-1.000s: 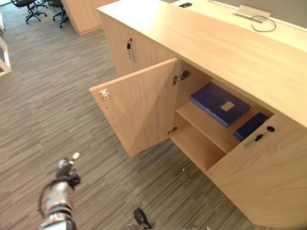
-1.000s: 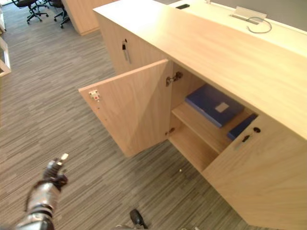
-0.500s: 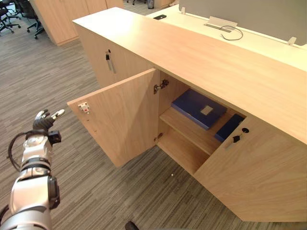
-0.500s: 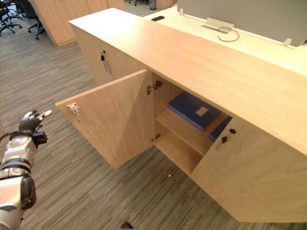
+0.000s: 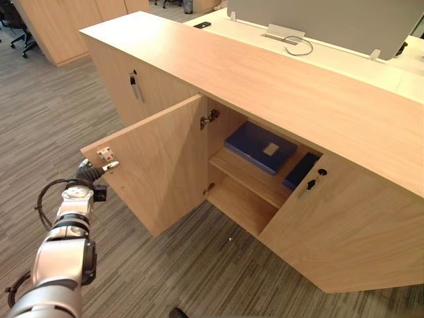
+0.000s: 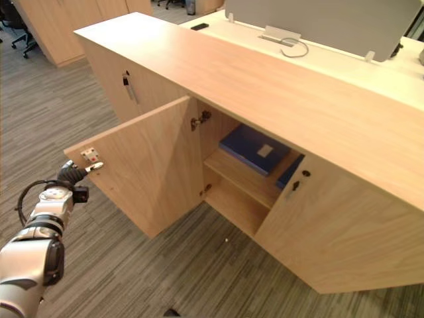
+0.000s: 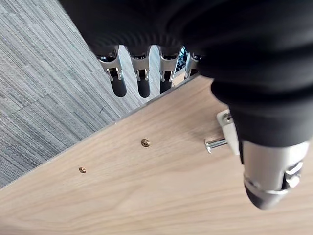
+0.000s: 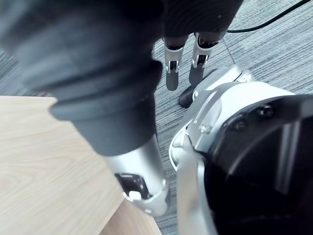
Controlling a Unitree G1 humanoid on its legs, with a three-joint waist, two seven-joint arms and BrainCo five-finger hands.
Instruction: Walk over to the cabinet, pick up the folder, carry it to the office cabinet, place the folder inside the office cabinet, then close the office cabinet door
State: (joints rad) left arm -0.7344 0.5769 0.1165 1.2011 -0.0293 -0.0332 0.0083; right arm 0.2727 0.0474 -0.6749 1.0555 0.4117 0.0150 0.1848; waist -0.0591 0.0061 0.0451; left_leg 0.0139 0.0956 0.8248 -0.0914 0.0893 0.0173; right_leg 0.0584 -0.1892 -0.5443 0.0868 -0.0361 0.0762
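Folder (image 5: 260,146), dark blue, lies flat on the upper shelf (image 5: 245,177) inside the office cabinet (image 5: 265,73). A small pale label (image 5: 269,149) sits on its cover (any writing is too small to read). A second blue folder (image 5: 299,171) lies just beside it, partly behind the shut right door (image 5: 344,232). The cabinet's left door (image 5: 159,165) stands wide open. The robot's left hand (image 5: 91,173) is at that door's free edge by the white catch plate (image 5: 105,156), fingers (image 7: 143,83) straight and clasping nothing. The right hand (image 8: 137,161) hangs over grey carpet (image 5: 165,278), fingers relaxed and empty.
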